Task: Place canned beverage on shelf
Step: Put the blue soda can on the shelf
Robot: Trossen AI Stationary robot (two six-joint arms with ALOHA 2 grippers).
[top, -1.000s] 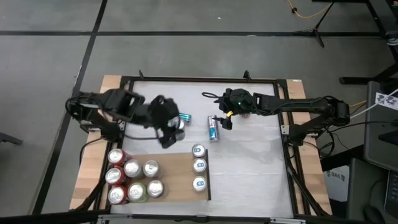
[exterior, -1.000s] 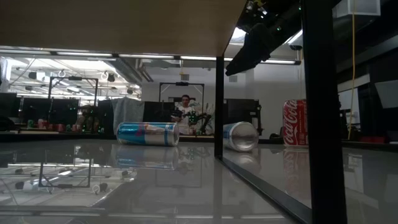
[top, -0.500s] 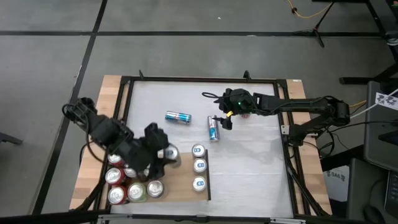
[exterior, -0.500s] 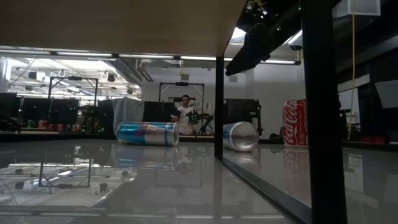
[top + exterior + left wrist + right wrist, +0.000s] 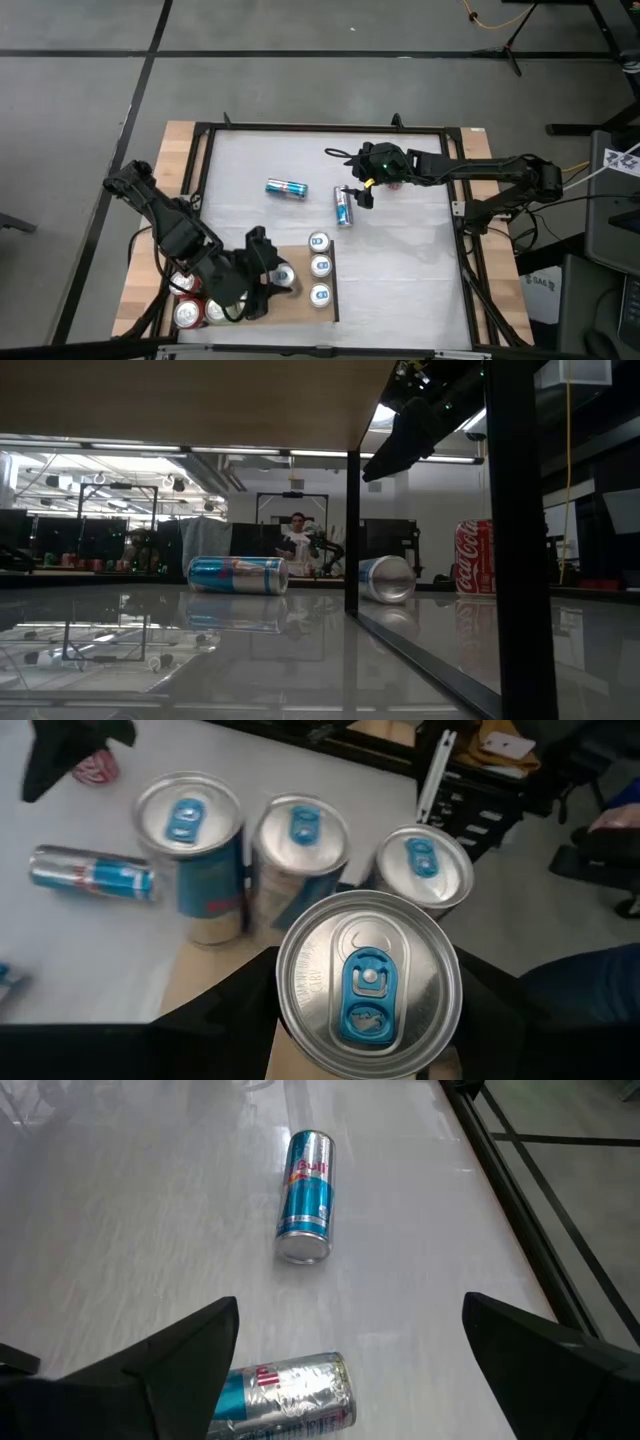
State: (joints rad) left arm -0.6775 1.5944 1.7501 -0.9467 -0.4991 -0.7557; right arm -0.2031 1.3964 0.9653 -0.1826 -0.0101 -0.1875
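The shelf [image 5: 295, 305] is a light wood panel at the table's near left. Over it, my left gripper [image 5: 276, 282] is shut on a silver canned beverage with a blue tab [image 5: 368, 982], [image 5: 284, 277]. Whether the can's base stands on the shelf, I cannot tell. Three blue cans [image 5: 300, 830] stand upright on the shelf just beyond it. My right gripper [image 5: 357, 194] hangs open over the table's middle, above a can that lies on its side [image 5: 285, 1392], [image 5: 344, 207]. A second lying can [image 5: 286, 188], [image 5: 305, 1195] rests farther left. My left gripper pinches the can between its two fingers [image 5: 225, 1015], one on each side of the upper wall just under the rim [image 5: 284, 1010]. The fingers come slanting down from the table's left. The can stays upright with its top facing up; its lower part is hidden.
Several red and silver cans [image 5: 187, 314] crowd the shelf's left part, partly under my left arm. The three blue cans [image 5: 320, 266] line the shelf's right edge by its dark strip. A red cola can [image 5: 474, 557] and a person [image 5: 298, 532] show in the low view.
My left gripper has carried the can from the table's middle toward the near edge, over the shelf, and has sunk lower. The can has stayed upright in the hold.
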